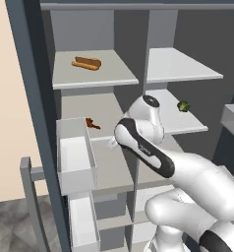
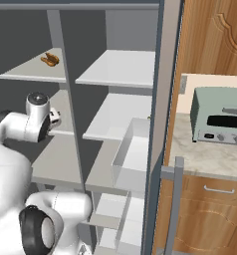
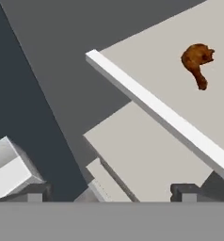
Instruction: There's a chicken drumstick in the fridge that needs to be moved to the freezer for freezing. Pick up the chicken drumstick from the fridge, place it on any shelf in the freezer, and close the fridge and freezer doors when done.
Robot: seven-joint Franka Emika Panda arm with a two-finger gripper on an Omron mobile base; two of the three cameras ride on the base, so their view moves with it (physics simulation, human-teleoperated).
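Top left shelf (image 1: 97, 74): carrying a hot dog (image 1: 86, 63) — lying near its back.
Middle left shelf (image 3: 180, 94): bearing the chicken drumstick (image 3: 197, 60), lying alone.
Right middle shelf (image 1: 175, 118): holding a small broccoli floret (image 1: 183, 106).

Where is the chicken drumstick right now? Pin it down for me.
The chicken drumstick lies on the middle shelf of the left compartment, one level below the hot dog, just behind the white door bin.

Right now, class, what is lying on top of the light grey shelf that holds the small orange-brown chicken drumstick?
Only the small orange-brown chicken drumstick lies on that light grey shelf; the shelf's far stretch runs out of the hand view, unseen.
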